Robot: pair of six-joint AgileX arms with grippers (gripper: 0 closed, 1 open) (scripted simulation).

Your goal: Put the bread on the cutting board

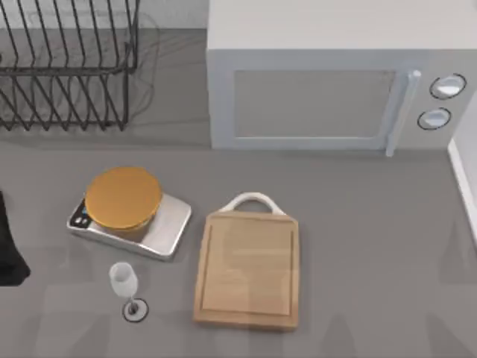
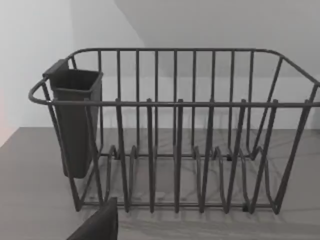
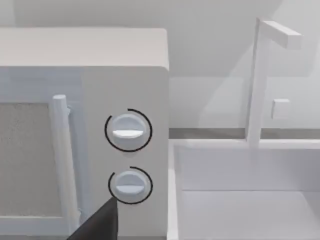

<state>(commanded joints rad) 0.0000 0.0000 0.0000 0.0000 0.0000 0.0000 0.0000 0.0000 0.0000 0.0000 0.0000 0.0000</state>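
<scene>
Left arm sits parked at the left edge of the table in the top view, a dark shape (image 1: pixel 9 246) with nothing near it; whether its gripper is spread or closed, cannot tell. The right arm is idle on the right side, its wrist camera facing the microwave (image 3: pixel 82 130) and a white sink (image 3: pixel 240 200); finger state there also cannot be told. Neither arm is near the work. The bread (image 1: pixel 123 197) sits flat on top of the silver kitchen scale (image 1: pixel 160 231), left of centre. The cutting board (image 1: pixel 248 270) lies just beside the scale to its right, bare, loop handle toward the microwave. A wine glass (image 1: pixel 124 282) stands upright in front of the scale, near the likely approach path. Dish rack (image 2: pixel 175 130) at back left. Judgement: task not started; reach, grasp, lift, transfer and release all remain
</scene>
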